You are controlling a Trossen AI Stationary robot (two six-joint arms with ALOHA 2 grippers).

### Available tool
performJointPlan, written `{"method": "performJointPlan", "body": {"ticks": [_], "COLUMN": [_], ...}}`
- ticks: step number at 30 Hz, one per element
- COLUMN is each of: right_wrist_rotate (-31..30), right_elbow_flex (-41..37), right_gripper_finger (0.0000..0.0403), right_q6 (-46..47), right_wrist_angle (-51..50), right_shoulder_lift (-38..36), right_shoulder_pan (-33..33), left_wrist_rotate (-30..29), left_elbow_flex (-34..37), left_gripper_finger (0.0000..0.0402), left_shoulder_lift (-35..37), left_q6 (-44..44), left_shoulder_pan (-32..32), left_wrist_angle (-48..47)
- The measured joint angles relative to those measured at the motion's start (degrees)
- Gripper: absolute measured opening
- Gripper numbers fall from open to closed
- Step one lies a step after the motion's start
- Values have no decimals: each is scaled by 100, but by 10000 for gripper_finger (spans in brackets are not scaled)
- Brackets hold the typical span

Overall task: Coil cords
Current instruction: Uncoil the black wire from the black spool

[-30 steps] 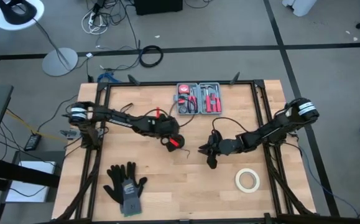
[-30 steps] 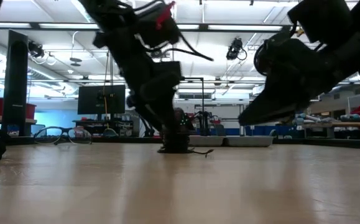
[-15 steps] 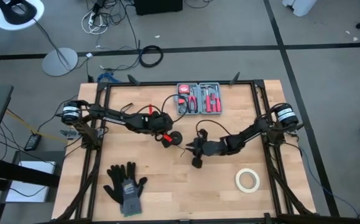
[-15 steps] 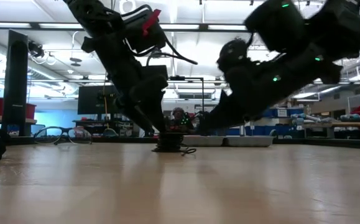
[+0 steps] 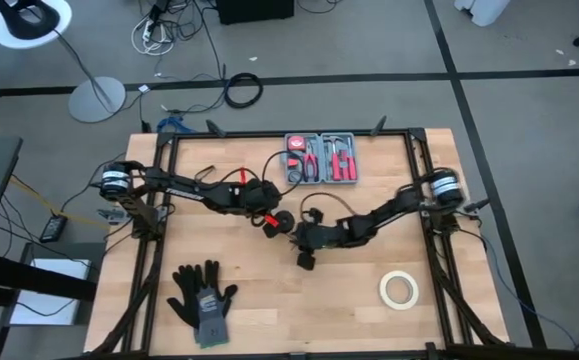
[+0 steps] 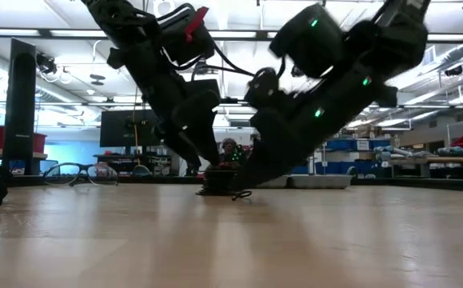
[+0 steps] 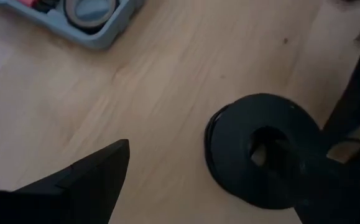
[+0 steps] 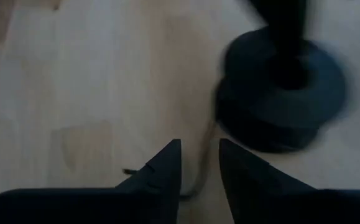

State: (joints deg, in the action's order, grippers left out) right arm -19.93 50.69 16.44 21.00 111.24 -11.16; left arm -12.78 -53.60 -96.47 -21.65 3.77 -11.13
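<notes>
The cord is wound into a flat black coil (image 5: 283, 222) (image 6: 219, 184) that lies on the table's middle. Its thin loose tail (image 8: 202, 163) trails off over the wood. My left gripper (image 7: 198, 152) is open wide over the coil, reaching in from the table's left. My right gripper (image 8: 199, 146) (image 5: 296, 238) comes low from the right and stops just short of the coil (image 8: 279, 93). Its fingers stand a little apart, with the tail running between them. My left gripper has one finger (image 7: 319, 180) down in the coil's central hole (image 7: 265, 148). The other finger (image 7: 99, 177) stands outside, over bare wood. The fingers slant down from the table's left, and the coil lies flat on the table. My right gripper has the tail between its fingers; whether they touch it, I cannot tell.
A grey tool case (image 5: 319, 160) lies at the far edge behind the coil. A white tape roll (image 5: 397, 289) sits at the near right and black gloves (image 5: 201, 292) at the near left. A pair of glasses (image 6: 79, 172) rests at the table's side.
My right gripper has gone toward the table's left and lower, and has come close to the coil. The coil stays flat on the table.
</notes>
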Motion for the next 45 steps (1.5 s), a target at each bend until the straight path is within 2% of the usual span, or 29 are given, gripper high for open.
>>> {"method": "performJointPlan", "body": {"ticks": [4,11,20,28,37,45], "right_wrist_rotate": [196,62,64,179,332,777], "right_elbow_flex": [116,191,187,197,176,182], "right_gripper_finger": [114,102,65,5,2,1], "right_q6": [42,143,142,138,143,745], "right_wrist_angle": [82,24,14,-297,-1573,-3972], "right_shoulder_lift": [211,339,348,270,-286,-1019], "right_shoulder_pan": [2,-6,0,-8,-68,-193], "left_wrist_rotate": [24,43,40,-299,-339,-427], "left_elbow_flex": [-2,-4,-5,-7,-7,-7], "left_gripper_finger": [392,392,392,392,392,392], "left_shoulder_lift": [-2,-4,-120,-183,-181,-181], "left_q6": [19,52,51,-90,-143,-244], "left_shoulder_pan": [-2,-2,-2,-2,-2,-1], "left_wrist_angle": [-47,-42,18,-103,-150,-365]}}
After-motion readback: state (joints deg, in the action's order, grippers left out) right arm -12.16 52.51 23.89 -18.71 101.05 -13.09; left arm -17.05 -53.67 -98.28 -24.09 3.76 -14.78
